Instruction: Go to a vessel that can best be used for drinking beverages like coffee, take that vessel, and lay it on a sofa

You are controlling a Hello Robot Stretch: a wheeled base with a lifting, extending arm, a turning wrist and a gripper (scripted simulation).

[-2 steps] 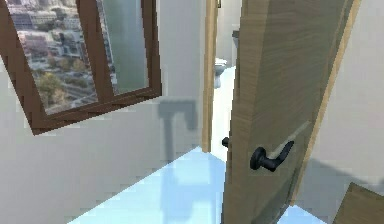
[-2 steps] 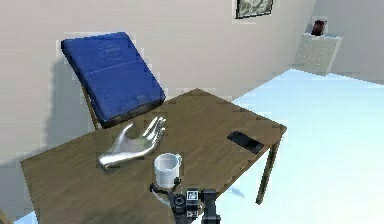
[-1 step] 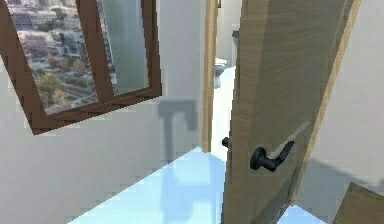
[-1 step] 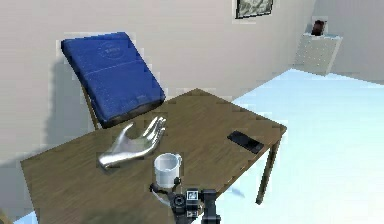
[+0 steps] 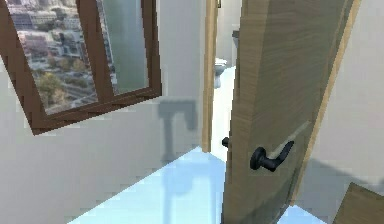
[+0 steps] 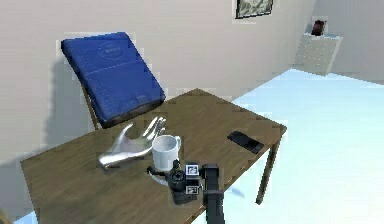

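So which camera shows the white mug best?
The arm side view: the white mug stands upright on the wooden table, in plain sight near the tool. The forward view faces a window and a wooden door.

Wooden door (image 5: 290,90), window (image 5: 85,55), table (image 6: 80,178), blue chair (image 6: 112,70), phone (image 6: 245,142).

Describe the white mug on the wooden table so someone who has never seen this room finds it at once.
Find the brown wooden table in front of the blue padded chair. Toward its near edge stands a white mug, just right of a silvery hand-shaped sculpture. It is the only white upright cylinder there; the flat device farther right is dark.
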